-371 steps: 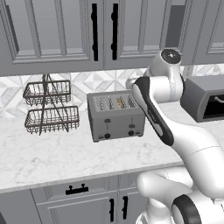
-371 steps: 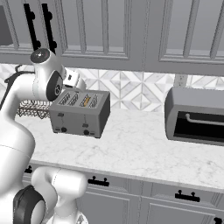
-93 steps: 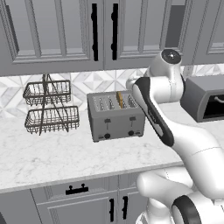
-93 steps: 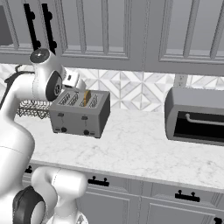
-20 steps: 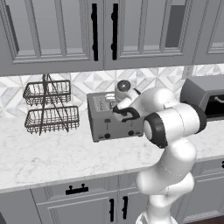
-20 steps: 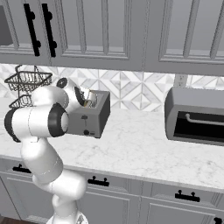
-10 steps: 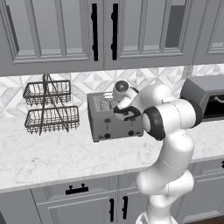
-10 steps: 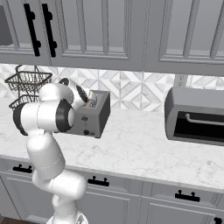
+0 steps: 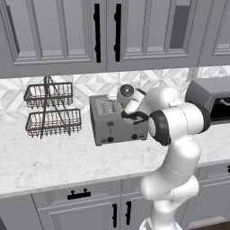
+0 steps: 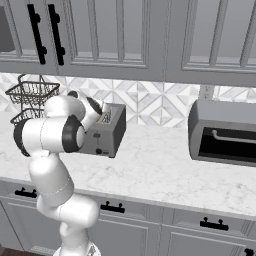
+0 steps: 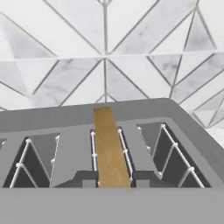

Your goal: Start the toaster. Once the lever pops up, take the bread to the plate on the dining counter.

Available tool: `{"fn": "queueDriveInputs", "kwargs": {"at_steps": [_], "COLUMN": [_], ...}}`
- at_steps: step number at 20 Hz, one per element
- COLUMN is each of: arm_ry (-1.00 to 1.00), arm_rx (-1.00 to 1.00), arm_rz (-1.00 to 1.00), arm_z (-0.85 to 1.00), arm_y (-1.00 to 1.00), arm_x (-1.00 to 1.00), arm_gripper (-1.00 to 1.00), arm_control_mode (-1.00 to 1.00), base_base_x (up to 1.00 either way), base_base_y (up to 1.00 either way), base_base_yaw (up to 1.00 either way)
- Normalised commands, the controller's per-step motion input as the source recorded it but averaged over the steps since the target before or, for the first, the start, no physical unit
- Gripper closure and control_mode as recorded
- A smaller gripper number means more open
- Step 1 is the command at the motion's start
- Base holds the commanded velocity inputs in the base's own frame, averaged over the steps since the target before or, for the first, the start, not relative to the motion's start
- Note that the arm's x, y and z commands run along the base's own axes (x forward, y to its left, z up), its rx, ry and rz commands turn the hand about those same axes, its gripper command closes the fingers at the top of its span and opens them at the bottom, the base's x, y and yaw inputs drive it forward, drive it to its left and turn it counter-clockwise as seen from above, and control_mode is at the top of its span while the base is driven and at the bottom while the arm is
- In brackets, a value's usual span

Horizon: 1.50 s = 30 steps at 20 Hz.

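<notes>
The grey toaster stands on the marble counter against the tiled wall. My arm bends over its top. In the hand view the tan-brown bread stands upright in a slot of the toaster, second from the right. My gripper straddles the slice's near edge, and each dark fingertip presses against a face of it. From the base views the hand sits low over the toaster's right half. The plate and the dining counter are out of view.
A two-tier wire basket rack stands left of the toaster. A larger dark grey box appliance sits to the right. Wall cabinets with black handles hang above. Bare marble counter lies in front.
The arm has come down from upright to bend over the toaster. Over the last second the elbow has shifted slightly, while the hand stays over the raised bread.
</notes>
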Motion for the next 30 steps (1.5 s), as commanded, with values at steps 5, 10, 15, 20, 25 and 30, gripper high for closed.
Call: {"fn": "queueDriveInputs", "kwargs": {"at_steps": [5, 10, 15, 20, 25, 30], "arm_ry": [-0.15, -0.24, -0.18, 0.0, 0.0, 0.09], "arm_rx": [-0.01, 0.0, 0.0, 0.0, 0.05, 0.09], "arm_rz": [-0.03, 0.0, -0.01, -0.03, -0.04, -0.03], "arm_z": [0.03, 0.59, 0.86, 0.28, 0.82, 1.0], "arm_y": [-0.01, 0.0, 0.0, 0.0, 0.0, 0.0], "arm_x": [0.0, -0.55, -0.44, -0.76, -1.0, -0.99], "arm_gripper": [1.0, 1.0, 1.0, 1.0, 1.0, 1.0], "arm_control_mode": [-1.0, -1.0, -1.0, -1.0, -1.0, -1.0], "base_base_x": [0.0, 0.0, 0.0, 0.0, 0.0, 0.0], "base_base_y": [0.0, 0.0, 0.0, 0.0, 0.0, 0.0], "base_base_yaw": [0.0, 0.0, 0.0, 0.0, 0.0, 0.0]}}
